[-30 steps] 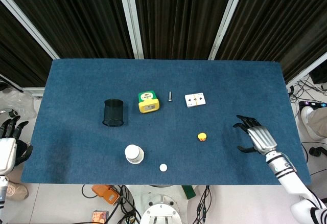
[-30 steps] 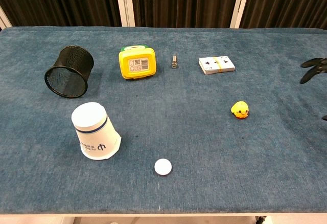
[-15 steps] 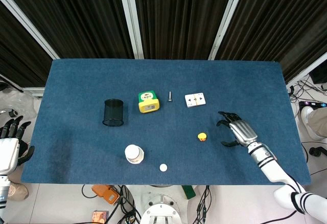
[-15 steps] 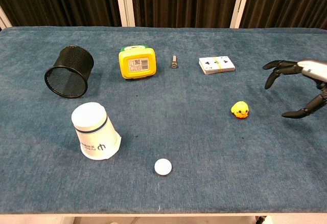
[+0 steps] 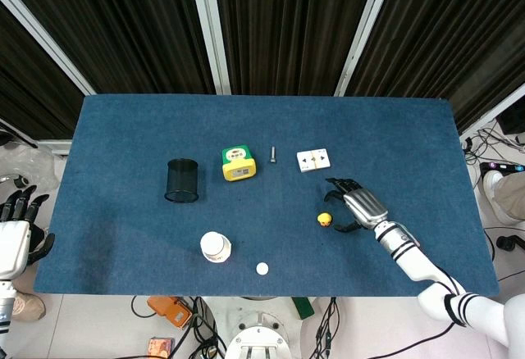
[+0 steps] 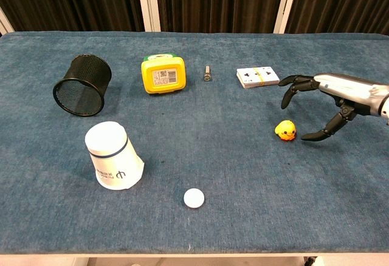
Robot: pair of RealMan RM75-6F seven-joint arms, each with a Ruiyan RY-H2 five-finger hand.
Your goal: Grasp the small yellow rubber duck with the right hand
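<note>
Small yellow rubber duck (image 6: 285, 130) upright on the blue table (image 6: 243, 175), right of centre, untouched. Right hand (image 6: 322, 105) just right of the duck, holding nothing, fingers spread and curved toward it: thumb tip low near the duck's right side, other fingertips (image 6: 285, 101) above and beyond it, none in contact. In the head view, same hand (image 5: 353, 204) beside the duck (image 5: 325, 219), forearm running off toward the near right corner.

Left hand (image 5: 16, 232) off the table's left edge, near side, empty with fingers apart and pointing up.

Deck of playing cards (image 6: 258, 76) with a rubber band far of the duck, just left of the right hand's fingertips. Small bolt (image 6: 207, 73) left of the cards, then a yellow box-shaped device (image 6: 163, 75). Black mesh cup (image 6: 83, 85) lying tilted at far left. White paper cup (image 6: 112, 156) upside down at near left. Small white round cap (image 6: 194, 198) near the front edge, centre.
</note>
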